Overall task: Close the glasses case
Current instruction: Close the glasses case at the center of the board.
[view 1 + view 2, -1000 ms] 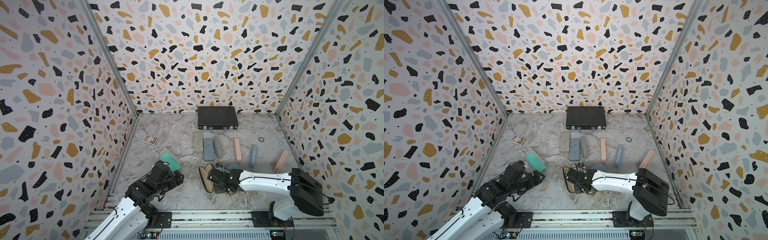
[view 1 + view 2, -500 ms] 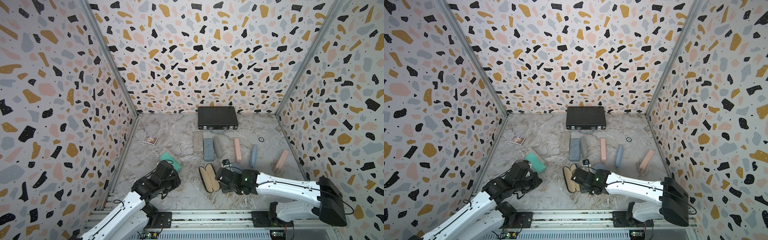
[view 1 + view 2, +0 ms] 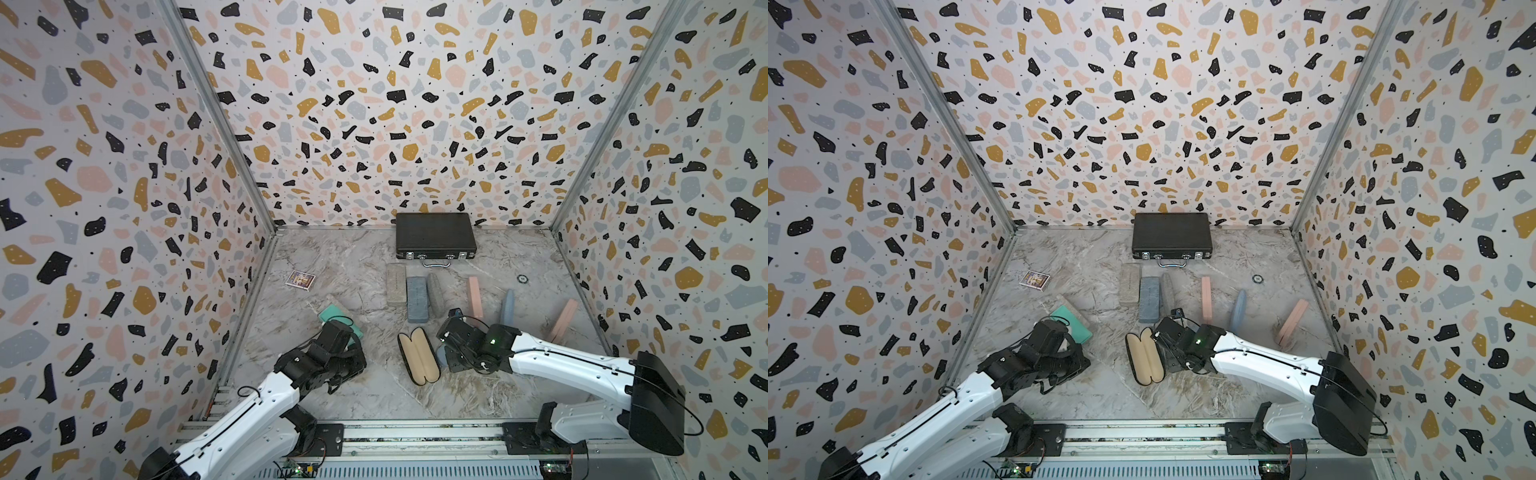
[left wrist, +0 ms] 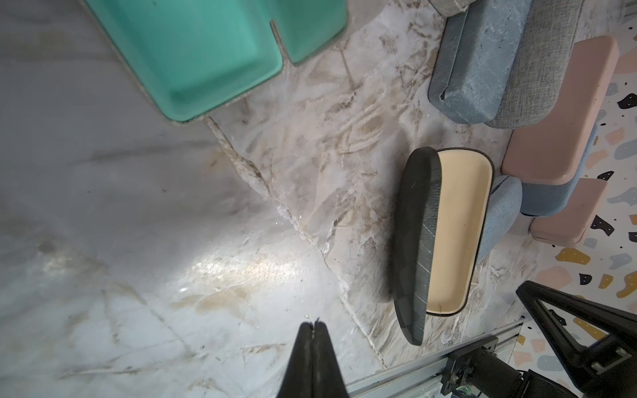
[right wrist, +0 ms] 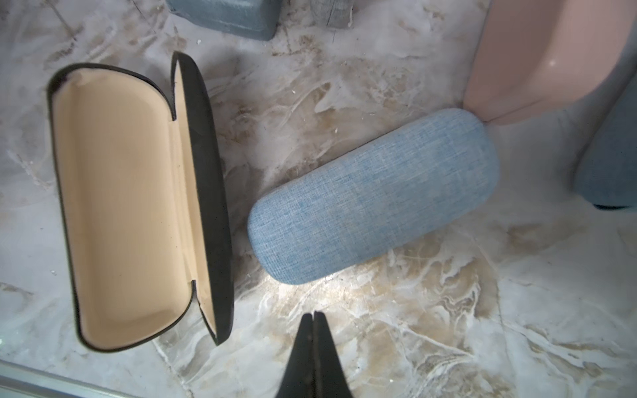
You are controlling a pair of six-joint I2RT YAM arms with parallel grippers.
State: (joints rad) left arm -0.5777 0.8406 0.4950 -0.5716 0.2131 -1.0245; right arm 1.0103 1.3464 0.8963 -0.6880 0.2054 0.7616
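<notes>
The marbled table (image 3: 353, 266) carries a black briefcase (image 3: 435, 235) at 12 o'clock, by the back wall. The glasses case (image 3: 417, 360) lies open at 6 o'clock, cream lining showing, untouched. A shut blue case (image 5: 374, 196) lies just beside it at its 3 o'clock. The right gripper (image 5: 313, 315), pressed together and empty, is over bare table near both. The left gripper (image 4: 314, 324), also pressed together, is well apart at the glasses case's 9 o'clock.

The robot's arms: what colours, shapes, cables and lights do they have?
The left arm and right arm have white, rounded links with black joints and thin black cables along them. The right arm's wrist shows a small green light. The left gripper and right gripper end in slim black tapered fingers.
</notes>
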